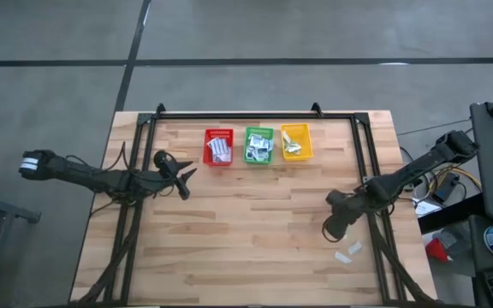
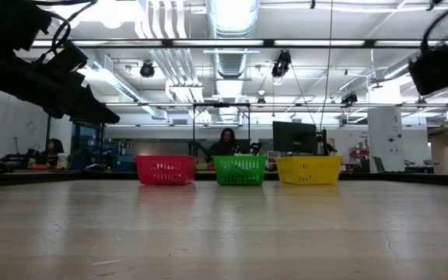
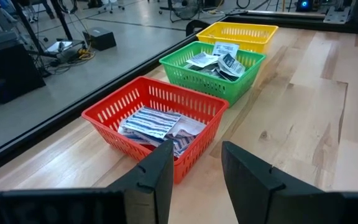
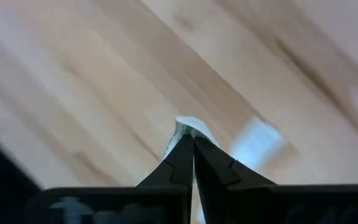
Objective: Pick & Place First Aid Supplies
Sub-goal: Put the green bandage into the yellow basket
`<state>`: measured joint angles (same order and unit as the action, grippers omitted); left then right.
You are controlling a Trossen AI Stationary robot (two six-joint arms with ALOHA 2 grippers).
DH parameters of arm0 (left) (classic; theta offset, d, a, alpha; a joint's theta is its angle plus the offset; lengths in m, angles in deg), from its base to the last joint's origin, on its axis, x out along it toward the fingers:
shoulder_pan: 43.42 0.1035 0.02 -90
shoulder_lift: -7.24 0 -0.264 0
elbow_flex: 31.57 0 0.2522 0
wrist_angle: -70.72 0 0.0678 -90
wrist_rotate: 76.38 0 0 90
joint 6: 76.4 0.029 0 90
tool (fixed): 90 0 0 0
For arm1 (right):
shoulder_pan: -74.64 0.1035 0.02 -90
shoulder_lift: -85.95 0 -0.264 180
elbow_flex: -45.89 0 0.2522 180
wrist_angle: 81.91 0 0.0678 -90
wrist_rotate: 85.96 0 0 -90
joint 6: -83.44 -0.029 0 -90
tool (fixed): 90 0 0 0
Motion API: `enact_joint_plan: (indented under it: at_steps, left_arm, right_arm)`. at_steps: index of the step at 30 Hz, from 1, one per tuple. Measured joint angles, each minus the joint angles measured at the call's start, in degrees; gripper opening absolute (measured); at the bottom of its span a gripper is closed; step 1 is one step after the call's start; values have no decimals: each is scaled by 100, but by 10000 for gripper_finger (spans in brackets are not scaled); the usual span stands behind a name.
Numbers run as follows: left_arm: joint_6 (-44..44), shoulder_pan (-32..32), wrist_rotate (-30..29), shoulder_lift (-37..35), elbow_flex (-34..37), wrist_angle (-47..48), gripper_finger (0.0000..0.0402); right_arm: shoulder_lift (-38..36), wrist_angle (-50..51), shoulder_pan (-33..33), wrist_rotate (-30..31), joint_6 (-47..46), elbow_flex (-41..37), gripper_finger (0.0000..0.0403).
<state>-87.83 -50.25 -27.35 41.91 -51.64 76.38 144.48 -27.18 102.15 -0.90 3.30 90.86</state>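
Wooden table [image 1: 255, 231] seen from above: the left gripper [image 1: 182, 175] hangs released near the red basket [image 1: 218, 147], with the green basket [image 1: 258, 145] and yellow basket [image 1: 296, 142] beyond it; the right gripper [image 1: 330, 229] hovers near two pale packets [image 1: 347, 251] lying loose on the boards. From the left wrist, parted fingers [image 3: 157, 180] point at striped packets [image 3: 151, 122] inside the red basket. From the right wrist, clenched fingers [image 4: 185, 158] pinch a small white packet [image 4: 188, 126] at their tips, above the wood.
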Motion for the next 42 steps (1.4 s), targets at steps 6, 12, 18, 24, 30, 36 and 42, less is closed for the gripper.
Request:
enact_joint_plan:
  at_steps: [6, 12, 18, 24, 30, 36, 42]
  left_arm:
    - [-10, -1, 0, -1, 0, 0, 133]
    - [-12, 1, 0, 1, 0, 0, 133]
    - [-15, 0, 1, 0, 0, -1, 133]
    - [-15, -1, 0, -1, 0, 0, 133]
    - [-15, 0, 0, 0, 1, 0, 133]
    - [-15, -1, 1, 1, 0, 0, 133]
    - [-15, -1, 0, 1, 0, 0, 133]
  right_arm:
    - [-895, -1270, -2, 1210, 1347, 4, 8]
    - [-1654, -3005, -13, 1714, 3084, -21, 8]
    - [-2120, -4582, -13, 1681, 4749, -22, 8]
    - [-2298, -5642, -13, 1146, 5979, -24, 8]
    - [-2274, -5684, -15, 1363, 6157, -24, 8]
    - [-2145, -4319, -79, 4617, 5321, -25, 8]
    - [-2039, -3323, -979, 5198, 4754, 98, 8]
